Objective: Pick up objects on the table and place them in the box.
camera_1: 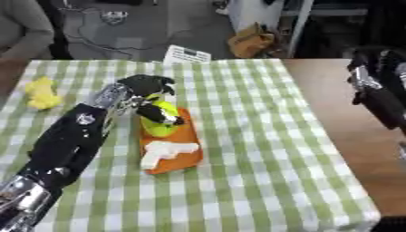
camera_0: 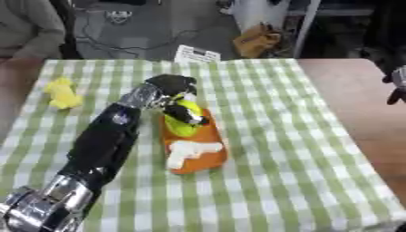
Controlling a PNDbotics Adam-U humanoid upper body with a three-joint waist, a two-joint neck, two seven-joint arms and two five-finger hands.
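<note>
An orange box (camera_0: pixel 208 136) lies in the middle of the green checked cloth. Inside it sit a white object (camera_0: pixel 189 151) at the near end and a yellow-green object (camera_0: pixel 183 123) at the far end. My left hand (camera_0: pixel 176 90) reaches in from the lower left and hovers over the far end of the box, its fingers open round the yellow-green object. A yellow toy (camera_0: pixel 63 93) lies on the cloth at the far left. My right hand (camera_1: pixel 379 93) shows at the right edge above the bare wooden table, its fingers hard to make out.
A white card (camera_0: pixel 196 54) lies beyond the far edge of the cloth. Bare brown tabletop (camera_0: pixel 357 104) runs along the right side. A person sits beyond the far left corner.
</note>
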